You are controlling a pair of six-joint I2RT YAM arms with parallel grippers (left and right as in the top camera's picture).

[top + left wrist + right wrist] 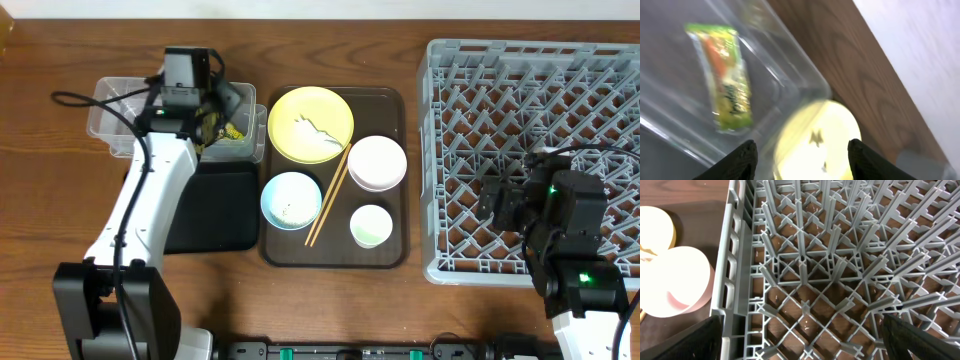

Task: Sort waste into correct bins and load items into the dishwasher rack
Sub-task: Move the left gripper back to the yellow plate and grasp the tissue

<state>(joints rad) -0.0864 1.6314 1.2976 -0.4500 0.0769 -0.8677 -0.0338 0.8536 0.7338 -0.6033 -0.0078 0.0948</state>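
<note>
Beyond the open left claw, the wrapper lies seemingly inside the tub.

White left arm carries black pincer (black cables).

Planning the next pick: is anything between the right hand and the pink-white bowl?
Only the dishwasher rack itself: its pegs and tray-side wall lie between the right hand and the pink-white bowl on the brown tray. Nothing else shows in that gap.
</note>
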